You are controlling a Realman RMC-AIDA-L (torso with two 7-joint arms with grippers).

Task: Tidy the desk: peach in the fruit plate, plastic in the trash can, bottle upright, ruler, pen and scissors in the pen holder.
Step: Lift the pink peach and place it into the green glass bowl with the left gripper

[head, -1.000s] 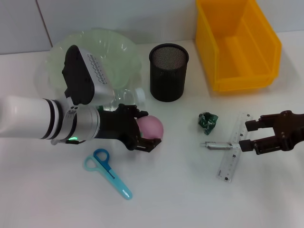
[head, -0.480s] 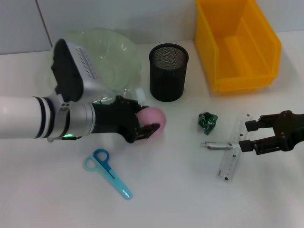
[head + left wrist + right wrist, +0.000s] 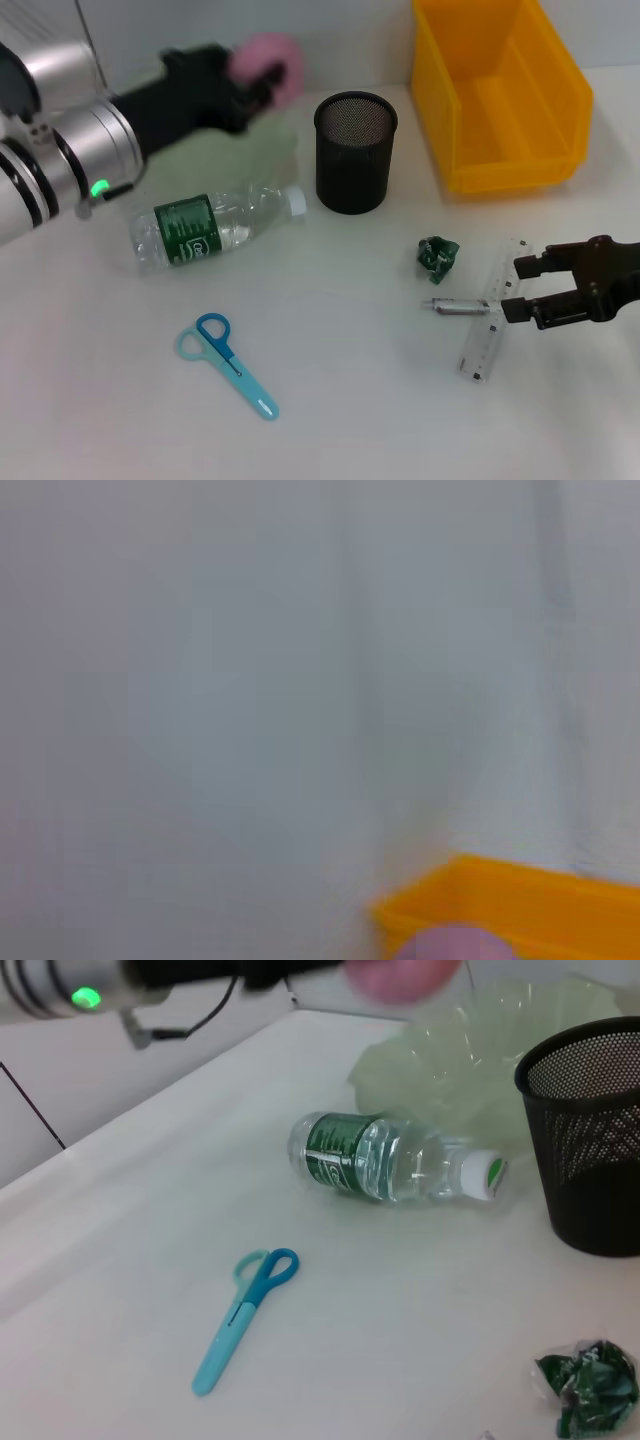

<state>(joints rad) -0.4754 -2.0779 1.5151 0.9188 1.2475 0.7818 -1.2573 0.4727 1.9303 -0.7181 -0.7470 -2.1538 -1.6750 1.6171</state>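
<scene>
Left gripper raised above pale green plate, closed around pink peach; peach in air, off counter. Bottle lies on side near plate, cap toward black mesh holder. Scissors flat on counter, in front of bottle. Right gripper low at right, fingers spread wide, holding nothing, tips just beside ruler and pen. Green plastic wad near ruler. Yellow bin behind.
</scene>
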